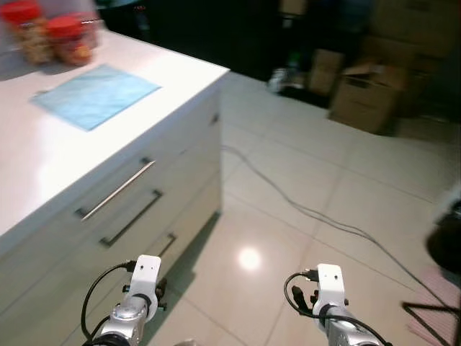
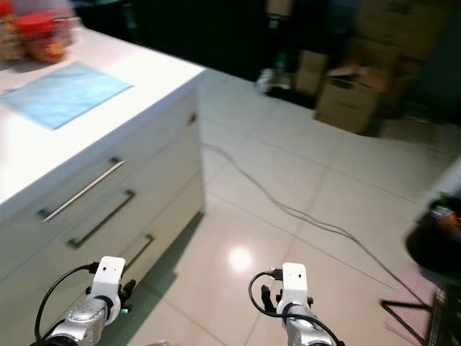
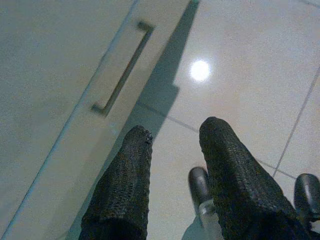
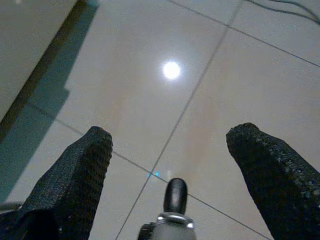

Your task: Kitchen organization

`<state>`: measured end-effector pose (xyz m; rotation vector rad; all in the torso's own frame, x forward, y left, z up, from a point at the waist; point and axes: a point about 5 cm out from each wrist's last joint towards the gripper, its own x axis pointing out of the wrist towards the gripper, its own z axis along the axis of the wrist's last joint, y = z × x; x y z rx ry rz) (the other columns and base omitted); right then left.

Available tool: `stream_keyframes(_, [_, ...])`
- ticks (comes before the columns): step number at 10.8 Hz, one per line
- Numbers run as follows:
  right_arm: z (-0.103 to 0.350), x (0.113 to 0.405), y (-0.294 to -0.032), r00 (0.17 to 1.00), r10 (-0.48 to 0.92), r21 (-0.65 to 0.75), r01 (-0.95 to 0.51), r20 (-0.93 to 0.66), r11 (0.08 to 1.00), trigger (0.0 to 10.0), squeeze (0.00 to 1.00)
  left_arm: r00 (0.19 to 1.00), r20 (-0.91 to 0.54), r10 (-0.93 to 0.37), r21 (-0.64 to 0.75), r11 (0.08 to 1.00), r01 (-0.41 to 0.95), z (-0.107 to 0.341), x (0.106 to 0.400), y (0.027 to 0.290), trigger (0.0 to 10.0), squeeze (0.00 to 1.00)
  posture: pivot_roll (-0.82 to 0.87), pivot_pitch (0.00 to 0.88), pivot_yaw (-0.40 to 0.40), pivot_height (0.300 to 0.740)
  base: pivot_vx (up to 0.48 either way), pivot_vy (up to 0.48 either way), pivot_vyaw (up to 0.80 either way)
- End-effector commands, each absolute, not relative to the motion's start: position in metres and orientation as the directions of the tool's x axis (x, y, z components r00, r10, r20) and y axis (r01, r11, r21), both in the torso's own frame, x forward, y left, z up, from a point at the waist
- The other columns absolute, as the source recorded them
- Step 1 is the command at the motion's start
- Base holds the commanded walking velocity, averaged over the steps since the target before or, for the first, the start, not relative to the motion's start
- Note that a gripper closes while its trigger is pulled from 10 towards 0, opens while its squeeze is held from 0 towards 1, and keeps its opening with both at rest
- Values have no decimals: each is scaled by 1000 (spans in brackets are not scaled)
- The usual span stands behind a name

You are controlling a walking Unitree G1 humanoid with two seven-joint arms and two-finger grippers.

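Observation:
A white kitchen counter (image 1: 43,166) with drawers stands to my left. On its top lie a light blue cloth (image 1: 96,94) and, at the far corner, red-lidded jars (image 1: 43,32) of snacks. Long metal drawer handles (image 1: 115,191) run across its front; one handle (image 3: 122,70) is in the left wrist view. My left arm (image 1: 137,295) and right arm (image 1: 331,295) hang low over the tiled floor. The left gripper (image 3: 177,129) is open with a modest gap beside the lowest drawer, and holds nothing. The right gripper (image 4: 171,131) is wide open over bare tiles.
A dark cable (image 1: 302,209) snakes across the glossy floor from the counter's corner toward the right. Cardboard boxes (image 1: 367,90) are stacked at the back right. A dark round object (image 1: 446,245) and a thin black stand leg (image 1: 432,310) sit at the right edge.

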<state>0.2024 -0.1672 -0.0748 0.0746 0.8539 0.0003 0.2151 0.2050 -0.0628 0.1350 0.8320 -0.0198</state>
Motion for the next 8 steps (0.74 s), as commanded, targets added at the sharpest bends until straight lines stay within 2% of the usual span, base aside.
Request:
stream_keyframes(1, [-75,202,-166,658,34,66,24,-753,998,10000,0,662,-748,40,120,990,76,-65,210,208,10000,0,7,0,43,740,0,0,800])
stream_keyframes(8, [-76,200,-164,649,44,73,18,-759,997,10000,0,654,-756,35,128,987,96,-67,207,208,10000,0,9,0,51,740,0,0,800])
